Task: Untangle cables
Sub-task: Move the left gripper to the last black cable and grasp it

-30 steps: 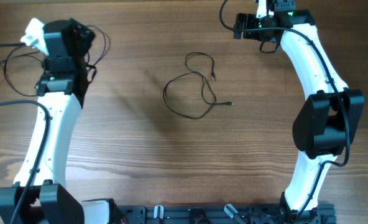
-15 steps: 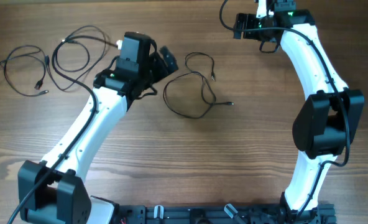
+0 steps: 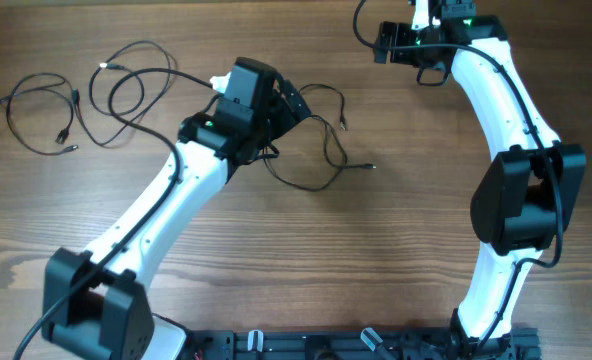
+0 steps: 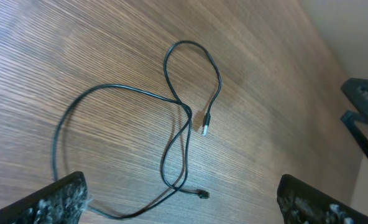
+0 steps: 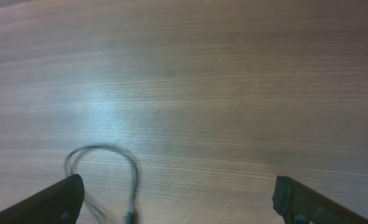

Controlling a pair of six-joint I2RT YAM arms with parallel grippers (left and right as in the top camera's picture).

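Observation:
A thin black cable (image 3: 321,150) lies in loose crossed loops at the table's middle, both small plugs free; it also shows in the left wrist view (image 4: 178,130). Two more black cables (image 3: 126,80) lie in loops at the far left. My left gripper (image 3: 288,102) hovers open and empty over the left edge of the middle cable, with its fingertips wide apart in the left wrist view (image 4: 187,205). My right gripper (image 3: 388,42) is at the table's far edge, open and empty (image 5: 181,205). A blurred cable loop (image 5: 103,168) shows beside its left finger.
The wooden table (image 3: 396,230) carries nothing else. The right arm (image 3: 516,200) stands along the right side. The right gripper's dark fingers show at the right edge of the left wrist view (image 4: 364,118).
My left arm has swung from the far left to the middle cable, uncovering the cables at the left. The right arm has not moved.

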